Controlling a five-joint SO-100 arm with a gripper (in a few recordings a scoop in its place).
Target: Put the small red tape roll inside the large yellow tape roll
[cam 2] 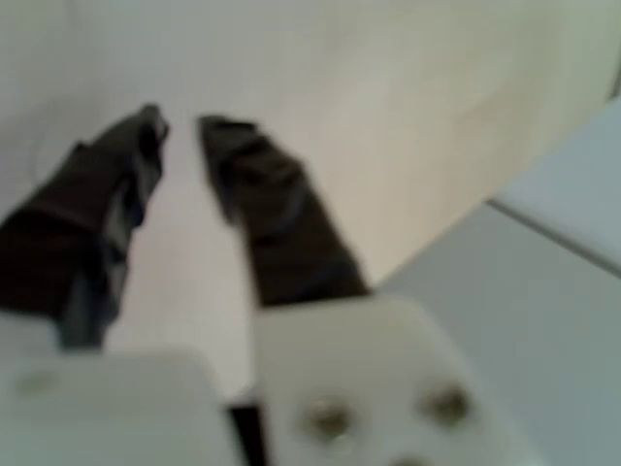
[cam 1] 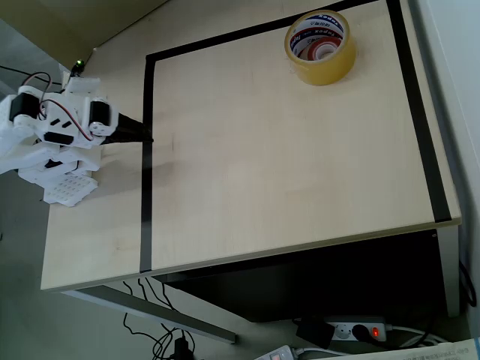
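The large yellow tape roll [cam 1: 320, 66] stands on its flat side at the far right of the table in the overhead view. Inside its white core lies the small red tape roll [cam 1: 325, 51], of which a red arc shows. My gripper [cam 1: 147, 139] is far to the left, at the black tape line, well away from both rolls. In the wrist view its dark fingers [cam 2: 262, 204] come almost together at the tips above bare tabletop, and my gripper [cam 2: 181, 123] holds nothing.
Black tape [cam 1: 147, 172] frames a rectangle on the light wooden table [cam 1: 285, 165]. The white arm base [cam 1: 56, 142] sits at the left edge. The table's front edge drops to a floor with cables and a power strip [cam 1: 360, 330].
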